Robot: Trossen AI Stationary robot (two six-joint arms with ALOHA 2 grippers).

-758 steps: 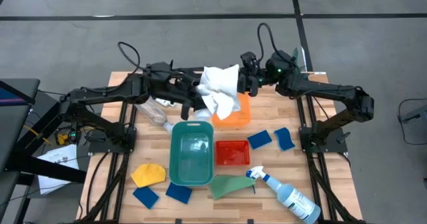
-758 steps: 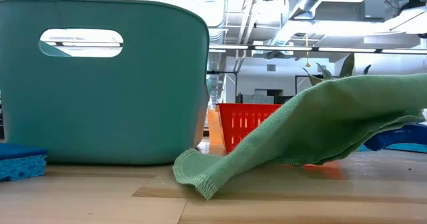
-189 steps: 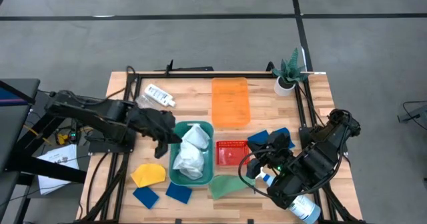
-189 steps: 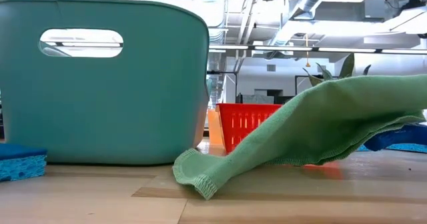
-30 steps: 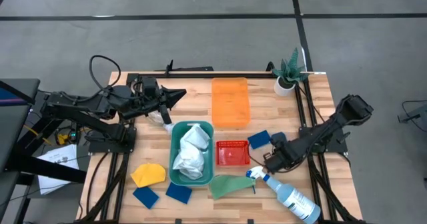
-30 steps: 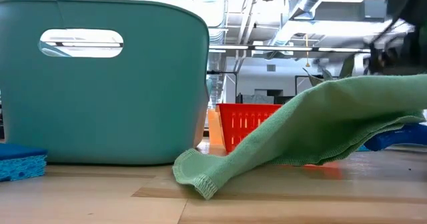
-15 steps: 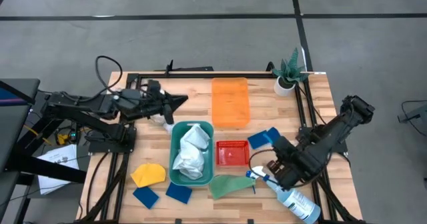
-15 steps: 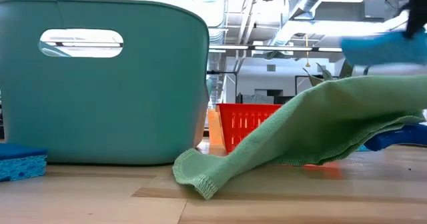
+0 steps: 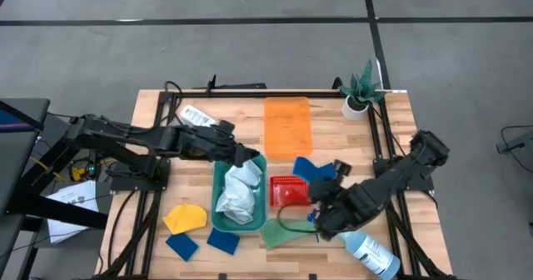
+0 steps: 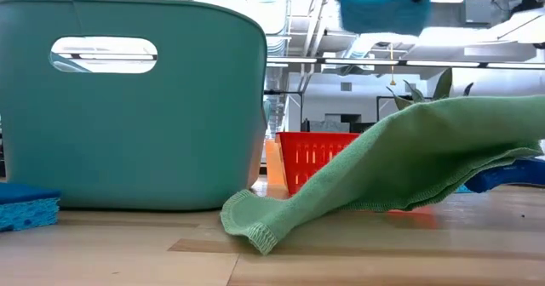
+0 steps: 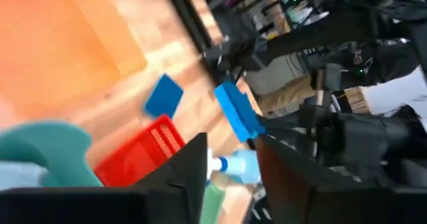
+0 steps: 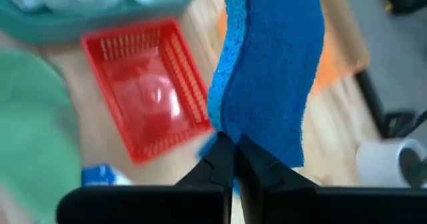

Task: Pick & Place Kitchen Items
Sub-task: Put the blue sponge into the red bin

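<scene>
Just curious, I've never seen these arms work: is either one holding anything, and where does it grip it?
The right gripper pinches a blue sponge by one edge. The left gripper holds nothing.

High cam looks down at a slant on most of the tabletop [image 9: 350,134]. Low cam sits at tabletop level, right up against the teal bin [image 10: 128,107]. Both wrist cams share the red basket [image 12: 143,101].

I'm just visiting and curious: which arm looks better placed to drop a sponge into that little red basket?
Probably the right. The right gripper is shut on a blue sponge, held in the air beside the red basket. The left gripper holds nothing, at the teal bin's rim.
</scene>
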